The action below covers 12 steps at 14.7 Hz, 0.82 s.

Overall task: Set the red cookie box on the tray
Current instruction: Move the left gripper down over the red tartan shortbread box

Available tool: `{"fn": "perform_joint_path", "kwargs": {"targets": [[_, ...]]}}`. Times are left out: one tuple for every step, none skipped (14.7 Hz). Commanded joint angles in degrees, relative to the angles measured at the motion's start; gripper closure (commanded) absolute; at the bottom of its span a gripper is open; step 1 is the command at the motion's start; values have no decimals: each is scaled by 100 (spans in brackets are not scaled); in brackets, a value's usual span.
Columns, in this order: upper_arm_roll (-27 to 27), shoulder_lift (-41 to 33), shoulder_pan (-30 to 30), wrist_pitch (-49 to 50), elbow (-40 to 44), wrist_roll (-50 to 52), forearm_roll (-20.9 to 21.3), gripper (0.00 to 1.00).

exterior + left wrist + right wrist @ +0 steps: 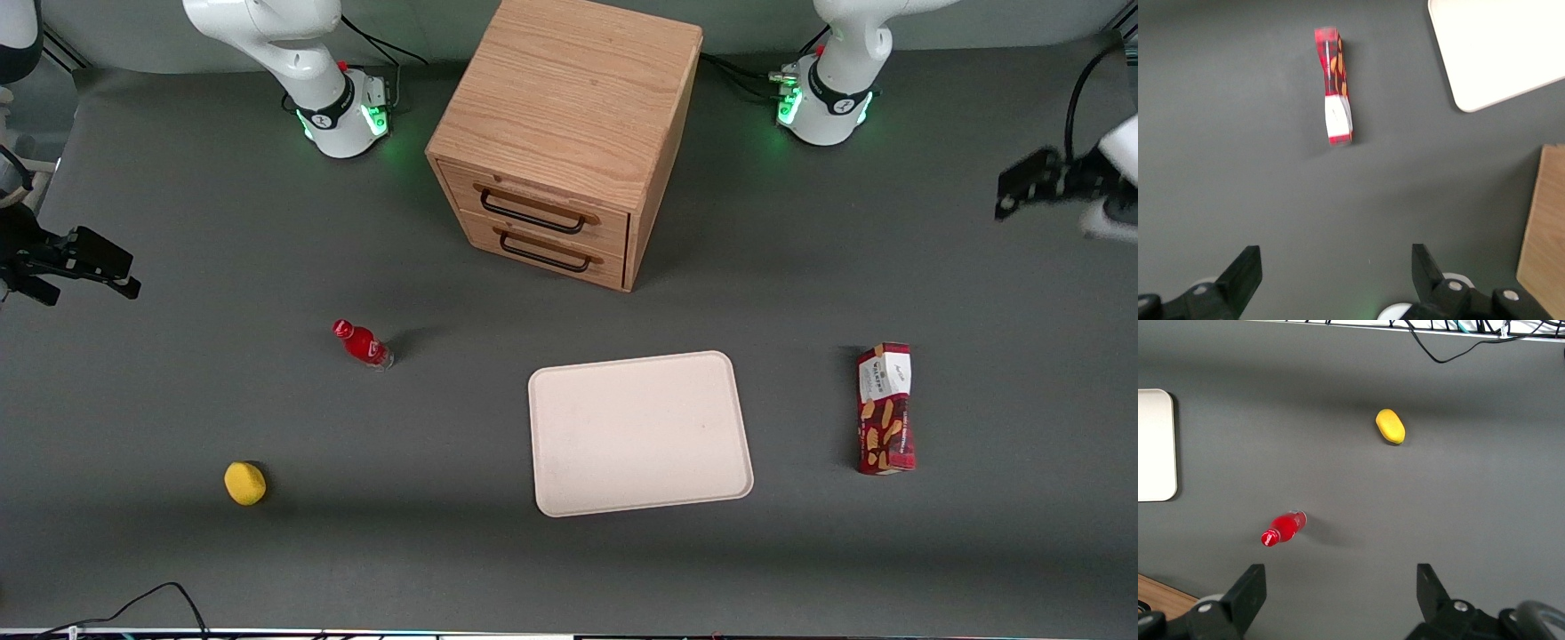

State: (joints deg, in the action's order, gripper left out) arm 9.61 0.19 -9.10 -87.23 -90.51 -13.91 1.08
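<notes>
on the dark grey table, toward the working arm's end, the red cookie box lies flat with its long side running toward the front camera, white end panel at the end farther from that camera. it sits beside the tray, apart from it with bare table between them. tray is pale cream, rounded corners, low rim, nothing on it, roughly mid-table and nearer the front camera than the wooden drawer cabinet. the cabinet has two drawers with black handles, both closed.

the gripper hangs in the air at the working arm's edge of the table, well apart from the box and farther from the front camera than it. it holds nothing, touches nothing. in the left wrist view the gripper has its two black fingers spread wide, bare table between them, with the red cookie box lying ahead of them, a corner of the tray and an edge of the cabinet also in sight.

toward the parked arm's end: a small red bottle lying on its side, and a yellow lemon-like object nearer the front camera than the bottle. both also show in the right wrist view, bottle and yellow object well apart.

a black cable loops at the table edge nearest the front camera.
</notes>
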Motion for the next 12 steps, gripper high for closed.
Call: {"fn": "perform_joint_path", "kwargs": {"targets": [[-3,883,57,-644,227,2,-38,0],[-3,1138,66,-951,218,46,-11,0],[6,1393,66,-1250,218,72,6,0],[6,1648,66,-1575,218,72,24,0],[-3,1894,66,-1891,218,73,33,0],[6,2132,75,-2208,218,81,42,0],[6,2360,84,-2515,209,81,42,0],[-3,2571,118,-2771,209,90,50,0],[-3,2765,145,-2991,201,107,85,0],[-3,2941,154,-3202,201,125,164,0],[-12,3099,154,-3369,192,134,252,0],[-12,3266,154,-3528,183,186,453,0]]}}
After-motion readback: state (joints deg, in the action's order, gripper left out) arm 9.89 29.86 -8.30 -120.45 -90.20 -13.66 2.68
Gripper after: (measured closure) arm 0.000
